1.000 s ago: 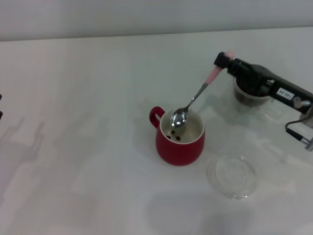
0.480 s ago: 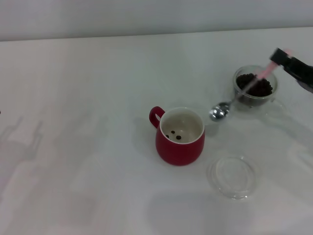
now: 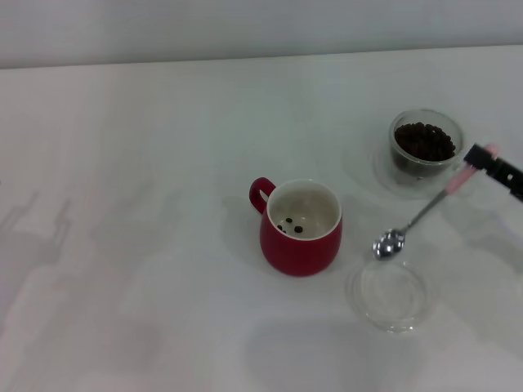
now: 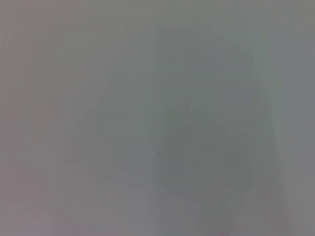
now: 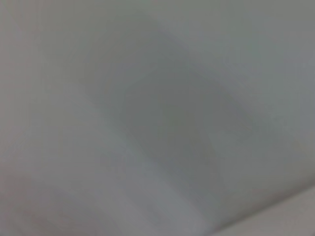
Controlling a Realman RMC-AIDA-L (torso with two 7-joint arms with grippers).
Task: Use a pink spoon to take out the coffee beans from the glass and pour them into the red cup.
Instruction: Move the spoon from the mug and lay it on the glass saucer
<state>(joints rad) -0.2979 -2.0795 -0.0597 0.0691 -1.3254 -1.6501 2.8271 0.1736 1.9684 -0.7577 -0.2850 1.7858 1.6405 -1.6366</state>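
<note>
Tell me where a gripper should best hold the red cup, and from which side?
Probably by the loop handle of the red cup, coming from the robot's left, far side, where it sticks out. The body is round and wide, so harder to grip, and the beans inside mean it should stay upright.

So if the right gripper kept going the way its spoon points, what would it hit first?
Probably the shallow glass dish: the right gripper holds the pink spoon angled down toward its rim, though depth is unclear.
</note>
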